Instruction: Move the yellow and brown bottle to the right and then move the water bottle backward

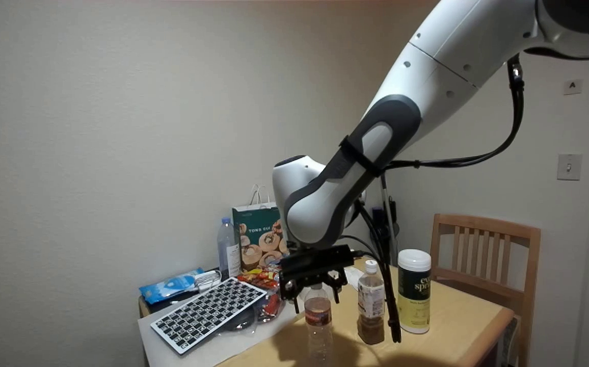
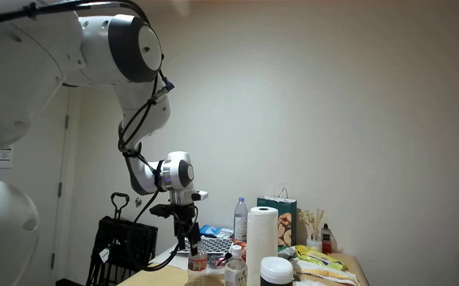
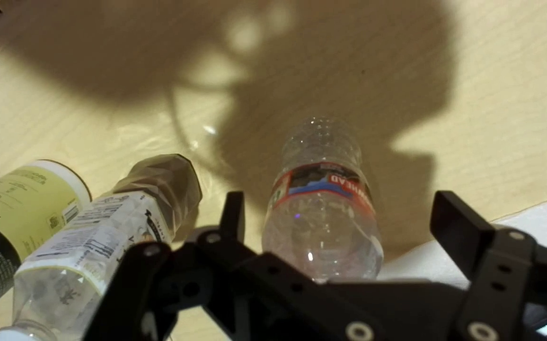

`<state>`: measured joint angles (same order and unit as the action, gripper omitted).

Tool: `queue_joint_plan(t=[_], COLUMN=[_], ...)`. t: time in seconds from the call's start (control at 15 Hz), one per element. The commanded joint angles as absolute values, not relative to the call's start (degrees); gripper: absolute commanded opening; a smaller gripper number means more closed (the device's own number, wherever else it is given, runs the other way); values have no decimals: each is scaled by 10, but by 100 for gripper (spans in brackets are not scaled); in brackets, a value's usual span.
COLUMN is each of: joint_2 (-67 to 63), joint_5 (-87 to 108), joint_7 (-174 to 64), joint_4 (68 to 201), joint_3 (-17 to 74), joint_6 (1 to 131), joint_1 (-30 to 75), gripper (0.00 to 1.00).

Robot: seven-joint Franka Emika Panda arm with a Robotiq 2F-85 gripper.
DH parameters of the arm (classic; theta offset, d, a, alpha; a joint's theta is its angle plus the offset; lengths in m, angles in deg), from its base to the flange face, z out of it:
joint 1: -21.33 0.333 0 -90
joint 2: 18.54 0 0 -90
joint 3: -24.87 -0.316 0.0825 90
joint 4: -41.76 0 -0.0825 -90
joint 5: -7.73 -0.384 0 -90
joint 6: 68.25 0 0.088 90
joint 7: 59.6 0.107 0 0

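Observation:
The water bottle, clear with a red label, stands upright on the wooden table; it also shows in an exterior view and the wrist view. My gripper is open, its fingers on either side of the bottle. In the wrist view a gap shows between the bottle and each finger; the bottle's cap is hidden behind the gripper body. The yellow and brown bottle, a wide jar with white lid, dark band and yellow lower body, stands upright farther right; it lies at the left in the wrist view.
A slim brown bottle stands between the water bottle and the jar, with the arm's hanging cable beside it. A paper towel roll stands close by. A checkered board, snack bags, a tall bottle and a paper bag are behind.

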<state>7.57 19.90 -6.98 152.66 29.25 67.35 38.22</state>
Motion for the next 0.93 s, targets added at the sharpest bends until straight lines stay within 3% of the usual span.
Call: queue_joint_plan(t=[0.0, 0.53, 0.87], joint_2=[22, -61, -31], joint_5=[219, 288, 274], joint_7=[-30, 74, 49], joint_4=[1545, 1550, 1526], joint_3=[291, 261, 247], joint_6=[624, 553, 562], joint_1=[395, 398, 383], gripper=[100, 100, 100])
